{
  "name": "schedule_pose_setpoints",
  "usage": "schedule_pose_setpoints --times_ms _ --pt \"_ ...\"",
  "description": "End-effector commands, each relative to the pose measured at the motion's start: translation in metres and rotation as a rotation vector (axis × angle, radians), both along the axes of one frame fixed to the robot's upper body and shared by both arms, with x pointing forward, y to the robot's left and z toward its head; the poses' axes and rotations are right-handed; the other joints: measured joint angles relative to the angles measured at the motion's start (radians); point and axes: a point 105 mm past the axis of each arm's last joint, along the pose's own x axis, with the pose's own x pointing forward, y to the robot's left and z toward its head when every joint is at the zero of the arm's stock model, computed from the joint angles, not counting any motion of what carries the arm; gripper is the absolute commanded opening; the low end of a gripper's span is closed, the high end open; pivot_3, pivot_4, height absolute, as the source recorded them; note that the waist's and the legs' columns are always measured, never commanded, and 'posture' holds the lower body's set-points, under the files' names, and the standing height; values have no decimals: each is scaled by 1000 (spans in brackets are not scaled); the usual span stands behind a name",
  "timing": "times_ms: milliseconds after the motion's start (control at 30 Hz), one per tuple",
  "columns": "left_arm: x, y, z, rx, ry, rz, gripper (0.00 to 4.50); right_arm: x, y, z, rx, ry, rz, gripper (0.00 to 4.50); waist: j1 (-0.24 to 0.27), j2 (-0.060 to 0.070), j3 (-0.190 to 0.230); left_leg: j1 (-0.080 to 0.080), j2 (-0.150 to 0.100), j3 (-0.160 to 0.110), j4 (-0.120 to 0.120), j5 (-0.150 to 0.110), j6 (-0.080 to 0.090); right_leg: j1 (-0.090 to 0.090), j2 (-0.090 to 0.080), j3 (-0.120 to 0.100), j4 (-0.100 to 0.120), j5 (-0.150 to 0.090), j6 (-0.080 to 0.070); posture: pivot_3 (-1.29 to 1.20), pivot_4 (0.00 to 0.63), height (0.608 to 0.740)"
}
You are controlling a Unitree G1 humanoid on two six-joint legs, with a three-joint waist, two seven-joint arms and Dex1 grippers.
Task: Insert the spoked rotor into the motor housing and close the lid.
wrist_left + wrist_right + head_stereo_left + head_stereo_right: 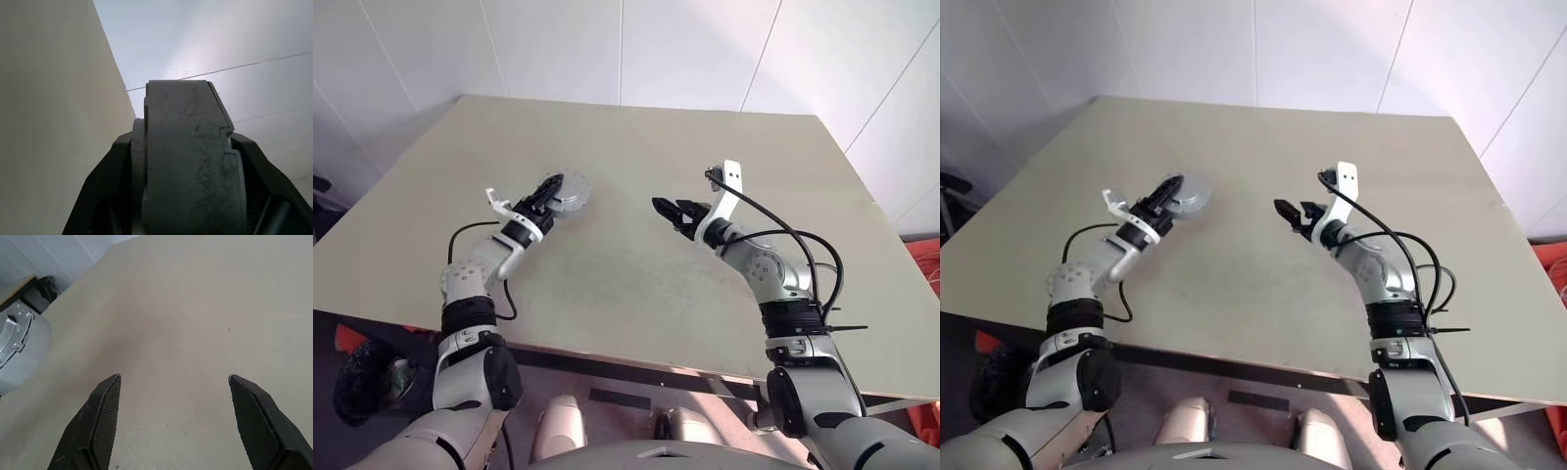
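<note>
A round grey part, most likely the motor housing with its lid on though the parts cannot be told apart, sits clamped edge-on between the two black fingers of the left gripper. It is carried above the table, its pale face turned up and toward the wall. In the left wrist view the same piece rises straight up between the fingers, its scuffed grey rim showing a stepped seam down one side, with a finger pressed against each flat face. Across from it, well apart and lower over the table, the right gripper points toward the left one with its fingers spread wide and nothing between them. The right wrist view shows those two fingertips apart over bare tan tabletop, with the grey disc off to the side beyond them, its silvery face carrying a curved slot and small screws.
</note>
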Motion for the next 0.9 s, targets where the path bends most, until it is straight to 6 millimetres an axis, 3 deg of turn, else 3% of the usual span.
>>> schedule_pose_setpoints --times_ms 33,367,533,900 --pt "1 11 26 11 -116 47 2373 -1 -2 21 -8 -101 16 3986 0 0 0 0 0 0 0 0 0 0 0 0 0 0 0 0 0 740" --pt "6 34 -1 -87 6 176 2373 -1 0 21 -7 -109 14 3986 -1 0 0 0 0 0 1 1 2 0 0 0 0 -1 -6 0 0 740" --pt "6 48 -26 -73 110 257 2373 -2 2 29 26 -134 28 3986 -1 0 0 0 0 0 2 1 2 0 0 0 0 -1 -6 0 0 740" --pt "4 45 -43 -35 165 255 2373 -8 9 38 67 -175 61 3986 0 -1 0 1 1 0 2 1 3 1 0 0 0 -1 -7 0 0 740"
